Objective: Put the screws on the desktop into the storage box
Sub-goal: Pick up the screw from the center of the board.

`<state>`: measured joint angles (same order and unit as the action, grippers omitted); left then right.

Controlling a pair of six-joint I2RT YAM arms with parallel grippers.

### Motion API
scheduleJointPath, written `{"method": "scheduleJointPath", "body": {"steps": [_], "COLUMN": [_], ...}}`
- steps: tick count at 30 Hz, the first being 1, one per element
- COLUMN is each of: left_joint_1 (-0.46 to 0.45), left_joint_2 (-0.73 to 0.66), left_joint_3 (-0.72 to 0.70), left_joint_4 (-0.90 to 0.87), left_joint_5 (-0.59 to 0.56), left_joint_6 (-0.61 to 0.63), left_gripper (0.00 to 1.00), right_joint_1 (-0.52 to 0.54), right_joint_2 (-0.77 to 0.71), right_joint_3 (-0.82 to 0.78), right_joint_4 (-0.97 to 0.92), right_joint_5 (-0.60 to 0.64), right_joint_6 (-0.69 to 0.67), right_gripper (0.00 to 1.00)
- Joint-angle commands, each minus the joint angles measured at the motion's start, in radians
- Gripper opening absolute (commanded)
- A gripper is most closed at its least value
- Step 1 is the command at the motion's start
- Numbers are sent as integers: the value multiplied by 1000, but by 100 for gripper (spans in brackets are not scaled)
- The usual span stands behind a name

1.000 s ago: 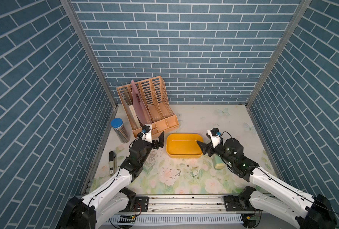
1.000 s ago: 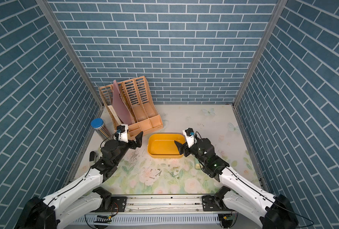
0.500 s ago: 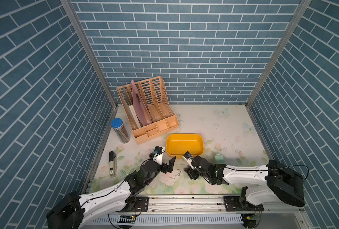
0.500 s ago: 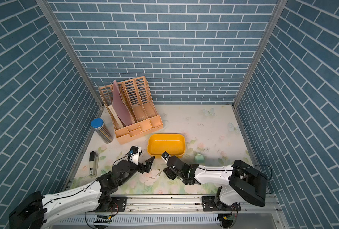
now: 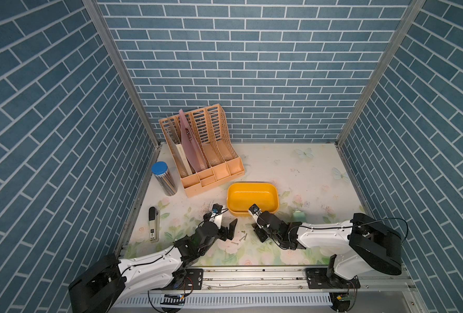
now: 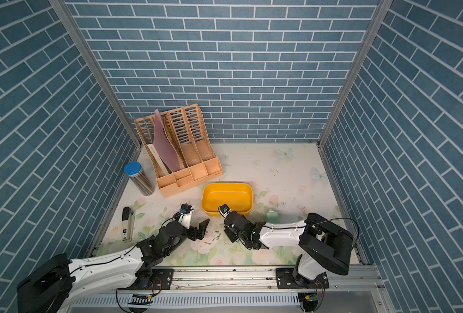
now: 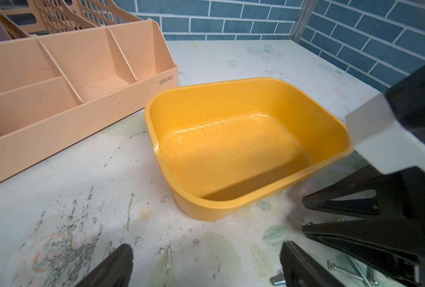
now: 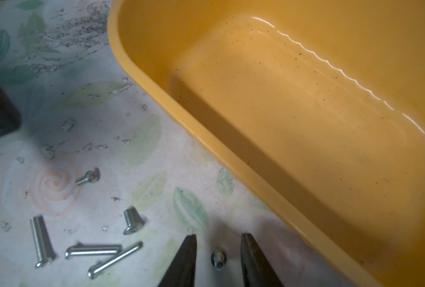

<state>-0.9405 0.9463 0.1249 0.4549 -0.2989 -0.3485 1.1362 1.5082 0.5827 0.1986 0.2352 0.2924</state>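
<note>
screws on desktop | storage box behind screws

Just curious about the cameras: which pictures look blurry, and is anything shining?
Right wrist view: dim and soft, the screws slightly smeared, a wavy glare line on the storage box floor. Left wrist view: sharper, fainter glare there. Both top views: crisp, evenly lit.

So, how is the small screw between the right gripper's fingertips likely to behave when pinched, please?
The small screw is stiff metal and probably very light. It stands loose on its head on the flat desktop, so it may tip or skid. Tiny against the fingertips of the right gripper, it could slip out.
</note>
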Motion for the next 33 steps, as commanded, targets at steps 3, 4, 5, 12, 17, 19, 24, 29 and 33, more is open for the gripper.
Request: {"method": "scheduleJointPath", "body": {"steps": [3,4,5,12,17,19,24,29,33], "left_joint_1": [-21,-25,-29,-62,-91,-104,-129,-137,-149], "left_joint_2": [33,38,42,61,94,116,185,247,305], "left_joint_3": [35,37,40,65,73,84,116,148,198], "left_joint_4": [27,28,28,7,-5,-12,-38,-43,-63], "left_joint_5": [-2,-3,-5,-24,-43,-53,-87,-98,-64], "left_joint_6": [9,11,12,11,-2,-5,-9,8,41], "left_gripper": [98,97,98,99,100,100,100,100,95], "right_joint_1": [-13,-14,-23,-26,-15,-4,0,3,-5], "right_joint_2": [24,22,23,48,44,42,58,-43,-205], "right_joint_3": [1,-11,-16,-21,-27,-30,-42,-49,-34], "right_joint_4": [8,27,35,34,21,29,33,-4,-67], "right_joint_5": [-14,-17,-28,-51,-52,-49,-20,-1,2], "right_joint_6": [34,36,38,57,76,80,85,84,50], "right_gripper": [34,33,32,19,19,21,7,0,0]}}
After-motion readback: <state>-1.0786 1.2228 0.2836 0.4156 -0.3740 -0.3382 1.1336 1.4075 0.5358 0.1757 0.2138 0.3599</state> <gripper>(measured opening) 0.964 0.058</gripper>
